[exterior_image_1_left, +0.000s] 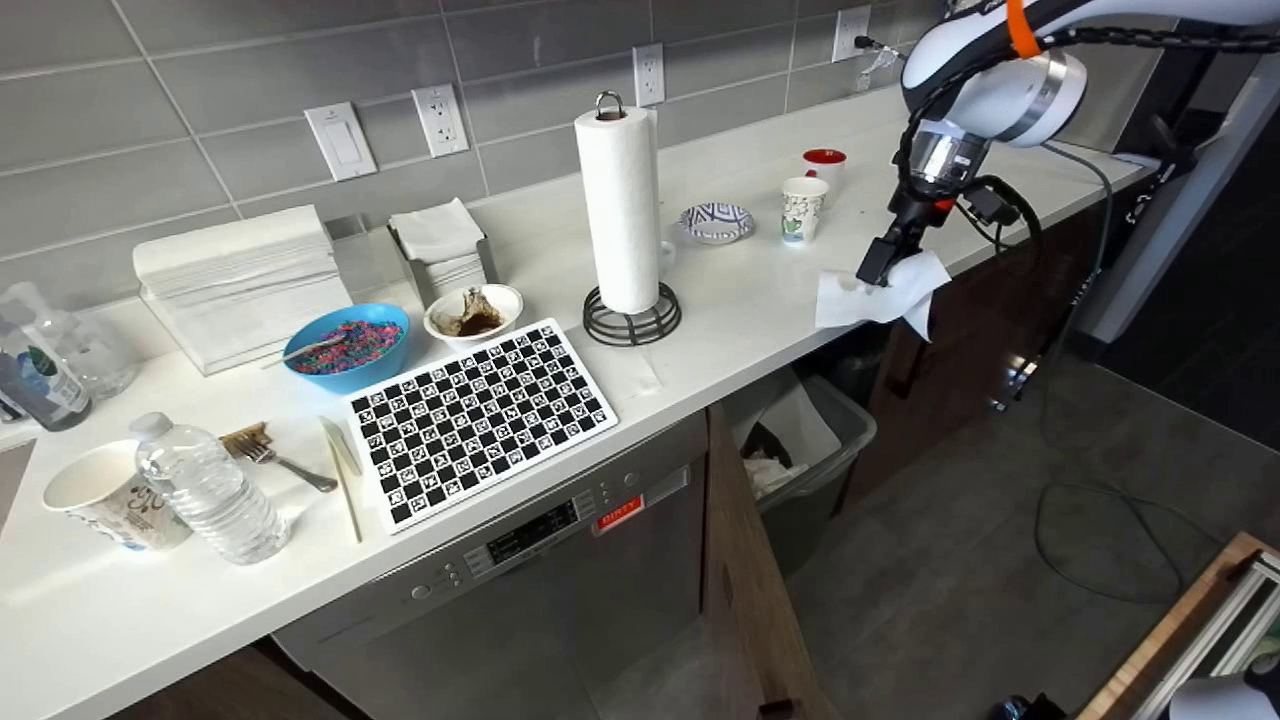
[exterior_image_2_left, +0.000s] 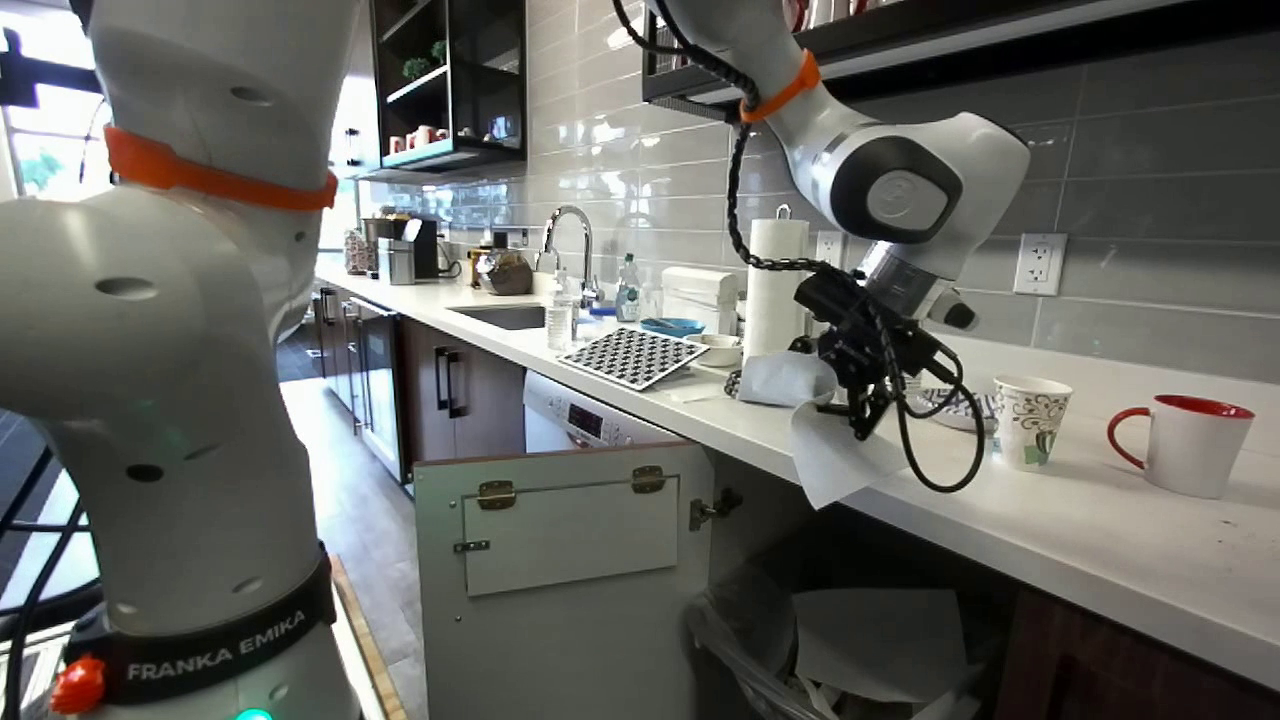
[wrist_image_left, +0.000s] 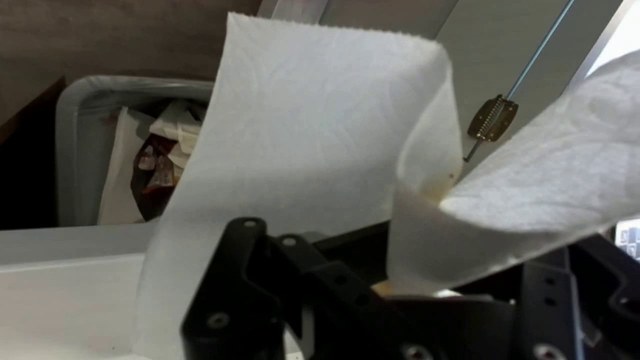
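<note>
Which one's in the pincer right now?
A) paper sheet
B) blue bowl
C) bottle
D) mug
A: the pincer is shut on the white paper sheet, which spreads out from the grip in all three views, while the mug, bottle and blue bowl stand on the counter, away from it.

Looking like a kitchen: showing a sink (exterior_image_2_left: 508, 318) with an arched faucet (exterior_image_2_left: 588, 255), a red "DIRTY" sign (exterior_image_1_left: 619, 514) on a dishwasher (exterior_image_1_left: 500, 610) under a long white counter (exterior_image_1_left: 735, 300), grey wall tiles (exterior_image_1_left: 535, 115) and a paper towel roll (exterior_image_1_left: 618, 215).
</note>
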